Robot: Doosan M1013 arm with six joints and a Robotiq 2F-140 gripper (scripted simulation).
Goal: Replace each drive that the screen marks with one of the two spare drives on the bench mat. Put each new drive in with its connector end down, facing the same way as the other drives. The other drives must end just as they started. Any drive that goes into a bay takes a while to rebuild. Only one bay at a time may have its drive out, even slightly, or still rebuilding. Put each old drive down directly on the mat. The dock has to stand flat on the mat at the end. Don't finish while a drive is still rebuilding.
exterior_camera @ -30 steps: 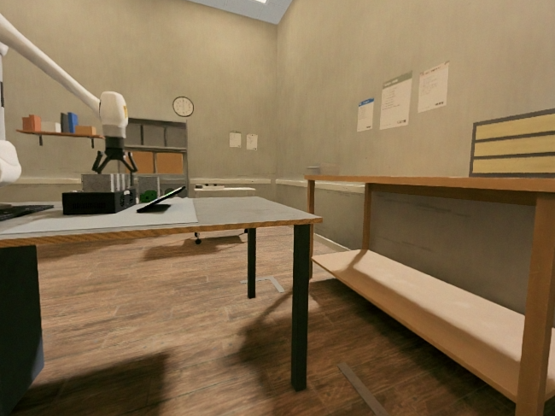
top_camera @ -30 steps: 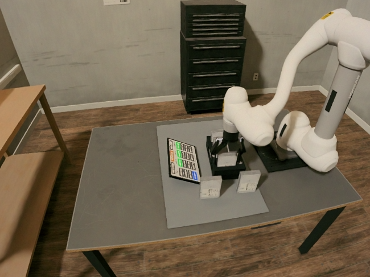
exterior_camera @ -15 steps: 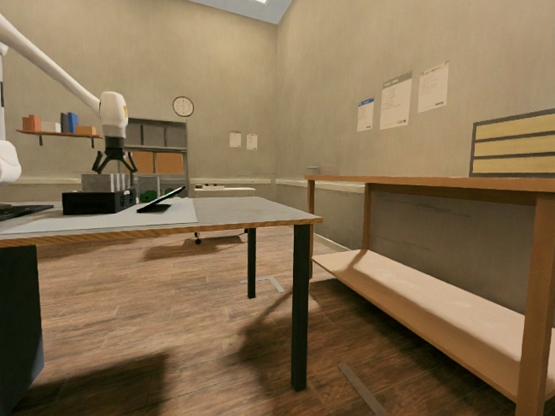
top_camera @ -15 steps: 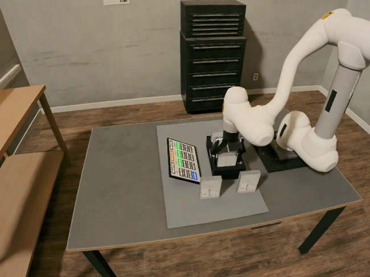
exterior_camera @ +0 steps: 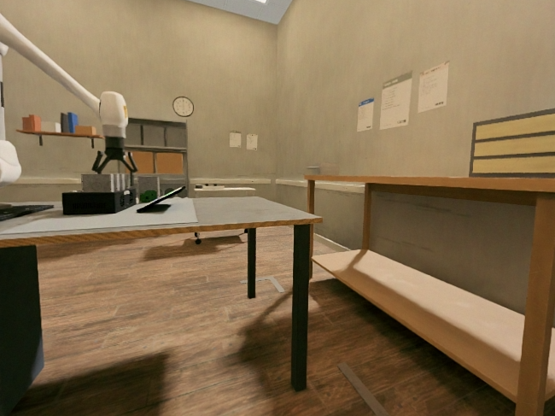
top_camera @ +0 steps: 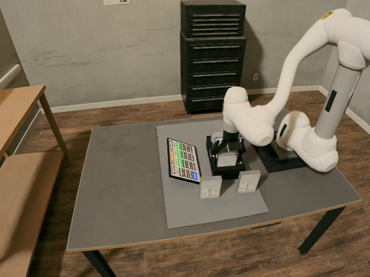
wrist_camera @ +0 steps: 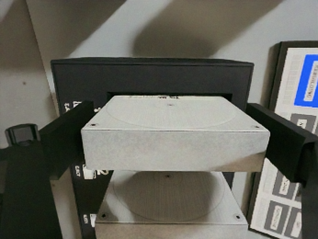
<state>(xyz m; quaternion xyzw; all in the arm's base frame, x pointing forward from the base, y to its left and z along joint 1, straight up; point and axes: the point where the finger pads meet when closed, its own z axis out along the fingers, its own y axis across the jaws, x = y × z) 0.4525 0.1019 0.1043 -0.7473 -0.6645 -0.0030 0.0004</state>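
Top view: the two-finger gripper reaches down over the dock, its fingers apart on either side of the end drive. That drive stands in the dock, label face toward the viewer. On the mat, two loose drives stand upright; which are spares, I cannot tell. The status screen shows one blue cell.

Exterior view: the dock appears flat on the mat, its drives rising in a row, long axes vertical. The gripper is directly above.

Wrist view: the fingers stand open beside the end drive, not clamping it. Its narrow upper end faces the camera, so its connector end should point down, its broad face parallel to its neighbour's. The blue cell reads "rebuilding". The step in hand is probably waiting out that rebuild; next, the gripper should lift straight up without nudging the drive, leaving other bays alone meanwhile.
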